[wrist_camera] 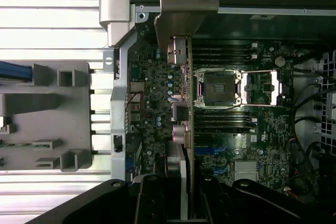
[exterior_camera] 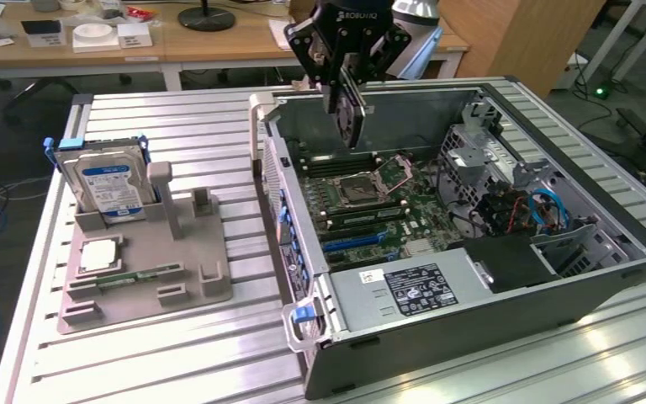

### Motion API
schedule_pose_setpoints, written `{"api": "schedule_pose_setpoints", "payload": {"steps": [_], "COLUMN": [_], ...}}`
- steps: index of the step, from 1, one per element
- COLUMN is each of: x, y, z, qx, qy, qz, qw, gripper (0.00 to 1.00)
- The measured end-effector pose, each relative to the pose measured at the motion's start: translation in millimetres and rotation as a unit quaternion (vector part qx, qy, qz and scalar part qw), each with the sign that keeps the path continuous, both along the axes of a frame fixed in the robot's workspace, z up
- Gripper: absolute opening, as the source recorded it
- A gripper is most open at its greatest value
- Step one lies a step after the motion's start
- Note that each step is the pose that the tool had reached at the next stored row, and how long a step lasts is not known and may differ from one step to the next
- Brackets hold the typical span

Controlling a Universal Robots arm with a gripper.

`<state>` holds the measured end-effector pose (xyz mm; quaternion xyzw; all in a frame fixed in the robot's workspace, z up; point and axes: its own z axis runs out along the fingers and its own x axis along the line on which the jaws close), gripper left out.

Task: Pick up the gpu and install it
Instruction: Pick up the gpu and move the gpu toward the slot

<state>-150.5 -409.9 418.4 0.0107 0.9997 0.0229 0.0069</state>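
Note:
My gripper point(exterior_camera: 343, 84) is shut on the gpu point(exterior_camera: 352, 114), a thin dark card held on edge and hanging above the open computer case point(exterior_camera: 592, 278). It hovers over the case's back part, clear of the motherboard point(exterior_camera: 382, 215). In the wrist view the gpu point(wrist_camera: 187, 129) shows edge-on between my fingers point(wrist_camera: 152, 203), its silvery end bracket point(wrist_camera: 186, 3) pointing toward the case's rear wall. It lies beside the CPU socket point(wrist_camera: 220, 87).
A grey holder point(exterior_camera: 144, 286) on the slatted table at the exterior view's left carries a hard drive point(exterior_camera: 104, 181), a green memory stick point(exterior_camera: 138, 276) and a square chip point(exterior_camera: 97, 257). The power supply point(exterior_camera: 413, 290) and cables point(exterior_camera: 537, 210) fill the case's near side.

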Motion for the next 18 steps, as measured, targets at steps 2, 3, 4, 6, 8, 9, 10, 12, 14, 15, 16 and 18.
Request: {"api": "schedule_pose_setpoints", "payload": {"steps": [2, 3, 4, 6, 8, 9, 10, 12, 14, 15, 16, 18], "x": [1.3, 1.9, 2.4, 3.6, 4.9, 5.7, 6.3, 7.3, 8.4, 9.0, 9.6, 11.3], "y": [0.0, 0.0, 0.0, 0.0, 0.0, 0.0, 0.0, 0.0, 0.0, 0.0, 0.0, 0.0], "z": [0.0, 0.0, 0.0, 0.0, 0.0, 0.0, 0.0, 0.0, 0.0, 0.0, 0.0, 0.0], "qx": [0.0000, 0.0000, 0.0000, 0.0000, 0.0000, 0.0000, 0.0000, 0.0000, 0.0000, 0.0000, 0.0000, 0.0000], "qy": [0.0000, 0.0000, 0.0000, 0.0000, 0.0000, 0.0000, 0.0000, 0.0000, 0.0000, 0.0000, 0.0000, 0.0000], "qz": [0.000, 0.000, 0.000, 0.000, 0.000, 0.000, 0.000, 0.000, 0.000, 0.000, 0.000, 0.000], "qw": [1.0000, 1.0000, 1.0000, 1.0000, 1.0000, 1.0000, 1.0000, 1.0000, 1.0000, 1.0000, 1.0000, 1.0000], "gripper": [0.28, 0.28, 0.28, 0.28, 0.28, 0.28, 0.28, 0.28, 0.28, 0.28, 0.28, 0.28]}}
